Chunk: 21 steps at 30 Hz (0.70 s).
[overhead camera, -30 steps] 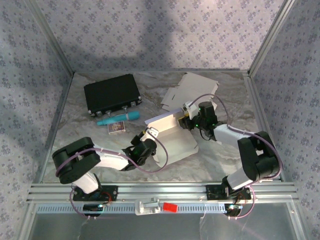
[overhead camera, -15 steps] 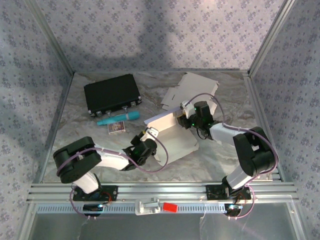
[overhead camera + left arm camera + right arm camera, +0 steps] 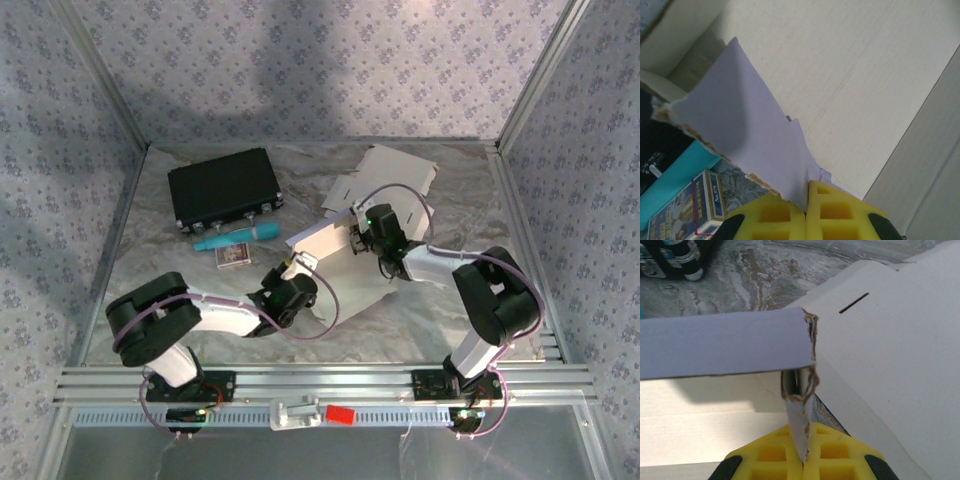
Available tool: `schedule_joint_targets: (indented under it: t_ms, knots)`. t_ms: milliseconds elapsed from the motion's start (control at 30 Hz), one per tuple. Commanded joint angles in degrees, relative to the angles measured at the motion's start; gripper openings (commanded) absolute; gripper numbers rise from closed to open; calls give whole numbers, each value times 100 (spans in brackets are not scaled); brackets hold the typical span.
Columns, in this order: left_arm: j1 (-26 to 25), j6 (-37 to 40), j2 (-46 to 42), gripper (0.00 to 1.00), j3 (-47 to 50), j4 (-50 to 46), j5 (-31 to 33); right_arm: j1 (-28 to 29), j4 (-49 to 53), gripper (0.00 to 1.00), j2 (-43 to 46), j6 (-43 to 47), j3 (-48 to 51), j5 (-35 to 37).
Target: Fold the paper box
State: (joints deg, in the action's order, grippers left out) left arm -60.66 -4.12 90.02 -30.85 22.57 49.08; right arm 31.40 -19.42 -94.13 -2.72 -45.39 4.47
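Left gripper (image 3: 806, 200): yellow pads are pressed together on a thin lavender flap (image 3: 755, 130) of the paper box (image 3: 860, 70), with no gap visible between them. The flap rises from the pads up and to the left, and its outer edge is torn and ragged. Right of the flap lies the box's white panel. Left of the pads, on the table, sit a teal tube (image 3: 675, 177) and a small printed pack (image 3: 687, 210). Right gripper (image 3: 802, 452): pads are closed on a narrow torn strip of card standing upright between them. Above the strip, a lavender panel (image 3: 725, 342) runs off to the left. A white panel (image 3: 880, 345) with 1 slot lies to the right. In the top view the 2 grippers hold the box from opposite sides, the left gripper at its near-left corner and the right gripper at its far edge. A black case (image 3: 224, 189) lies well beyond the left gripper, to its left. A flat white card sheet (image 3: 390, 172) lies just beyond the right gripper; whether it joins the held box cannot be told.
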Motion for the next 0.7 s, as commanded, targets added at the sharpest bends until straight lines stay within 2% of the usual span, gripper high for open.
schedule_joint_targets:
  t_ms: [0, 67, 167, 333, 500, 667]
  knots:
    - [125, -299, -308, 0, -301, -1188, -509, 184, 937, 0, -55, -685, -483, 539]
    - [301, -677, -581, 0, -530, -1721, -795, 224, 1631, 0, 17, -1242, -775, 971]
    - [678, -1233, -913, 0, -955, -2662, -1478, 252, 3365, 0, -22, -2211, -1562, 1373]
    - [1303, -1767, -1049, 0, -1833, -4162, -2793, 332, 6511, 0, -573, -3803, -3085, 1321]
    - [2009, -2142, -759, 0, -2683, -5406, -4537, 503, 8063, 0, -1065, -4438, -3846, 805]
    - [2174, -2093, -308, 0, -3236, -6339, -5403, 516, 8426, 0, -1225, -4579, -3868, 357]
